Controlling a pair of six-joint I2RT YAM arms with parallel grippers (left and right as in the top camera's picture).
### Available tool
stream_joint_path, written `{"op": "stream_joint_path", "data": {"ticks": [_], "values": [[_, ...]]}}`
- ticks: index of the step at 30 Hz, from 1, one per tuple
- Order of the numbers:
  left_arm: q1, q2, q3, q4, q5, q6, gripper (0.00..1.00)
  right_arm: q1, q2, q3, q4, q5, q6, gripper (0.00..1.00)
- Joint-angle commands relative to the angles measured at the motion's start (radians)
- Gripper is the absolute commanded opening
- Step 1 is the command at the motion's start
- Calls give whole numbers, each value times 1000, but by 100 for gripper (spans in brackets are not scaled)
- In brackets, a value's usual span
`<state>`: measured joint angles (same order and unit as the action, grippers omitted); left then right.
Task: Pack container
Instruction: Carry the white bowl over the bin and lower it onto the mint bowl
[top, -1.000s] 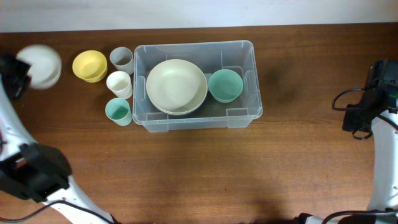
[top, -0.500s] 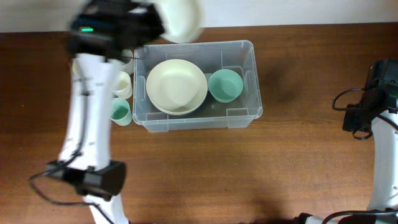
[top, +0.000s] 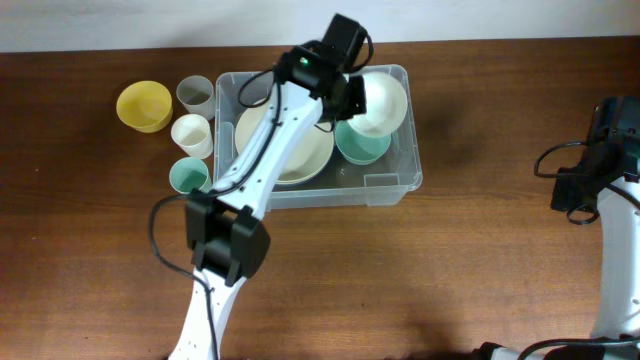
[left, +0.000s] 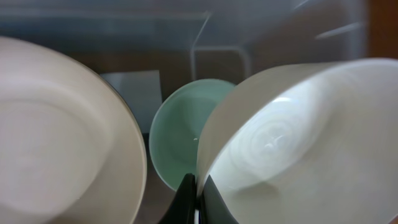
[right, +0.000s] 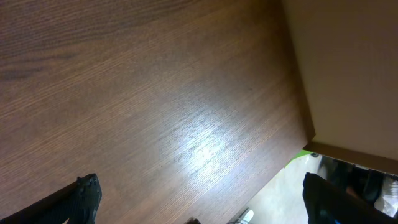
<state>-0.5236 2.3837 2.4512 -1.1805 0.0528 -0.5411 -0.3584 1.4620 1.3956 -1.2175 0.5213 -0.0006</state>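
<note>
The clear container stands at the table's back middle. Inside lie a big cream bowl, partly under my left arm, and a green bowl to its right. My left gripper is shut on the rim of a white bowl, held tilted over the container's right end, above the green bowl. In the left wrist view the gripper pinches the white bowl, with the green bowl and cream bowl below. My right gripper is open over bare table at the far right, holding nothing.
Left of the container stand a yellow bowl, a grey cup, a white cup and a teal cup. My right arm sits by the table's right edge; floor shows beyond it.
My left arm has swung from the far left across to the container, carrying the white bowl over its right end. The right arm has not moved.
</note>
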Motion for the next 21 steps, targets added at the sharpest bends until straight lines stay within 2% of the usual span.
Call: {"op": "stream_joint_path", "data": {"ticks": [1, 15, 21], "values": [[2, 38, 3, 0, -16, 19, 1, -4, 5, -5, 3, 2, 4, 99], [3, 70, 3, -15, -30, 20, 1, -4, 5, -5, 3, 2, 4, 99], [3, 70, 3, -71, -35, 20, 1, -4, 5, -5, 3, 2, 5, 99]]}}
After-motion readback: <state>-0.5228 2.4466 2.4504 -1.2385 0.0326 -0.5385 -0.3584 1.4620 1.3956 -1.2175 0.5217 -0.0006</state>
